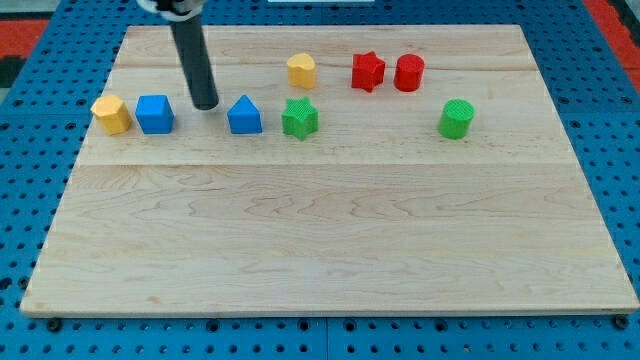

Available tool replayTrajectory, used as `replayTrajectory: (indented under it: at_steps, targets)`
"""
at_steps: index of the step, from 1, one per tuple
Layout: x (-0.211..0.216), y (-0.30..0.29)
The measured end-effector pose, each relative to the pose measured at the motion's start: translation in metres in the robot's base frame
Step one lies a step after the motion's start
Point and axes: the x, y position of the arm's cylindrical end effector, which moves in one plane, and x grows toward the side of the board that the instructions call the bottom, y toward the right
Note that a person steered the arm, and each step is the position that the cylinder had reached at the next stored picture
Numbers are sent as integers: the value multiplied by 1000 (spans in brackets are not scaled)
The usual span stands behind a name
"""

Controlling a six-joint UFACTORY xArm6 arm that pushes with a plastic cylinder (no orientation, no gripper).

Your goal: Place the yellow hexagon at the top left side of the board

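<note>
The yellow hexagon [111, 114] sits at the view's left edge of the wooden board [330, 240], about a third of the way down from the top. A blue cube [154, 114] stands just right of it. My tip [205, 104] rests on the board between the blue cube and a blue triangular block [244, 115], touching neither. The rod rises from there to the view's top.
A second yellow block [301, 70], heart-like, lies near the top centre. A green star [299, 118] sits right of the blue triangular block. A red star [367, 71] and red cylinder [409, 73] are at the top right. A green cylinder [456, 119] is further right.
</note>
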Motion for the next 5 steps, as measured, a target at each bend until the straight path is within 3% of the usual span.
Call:
replayTrajectory:
  at_steps: [1,2,3,5]
  targets:
    - [48,-3]
    - [67,-38]
    - [63,-87]
    - [16,-106]
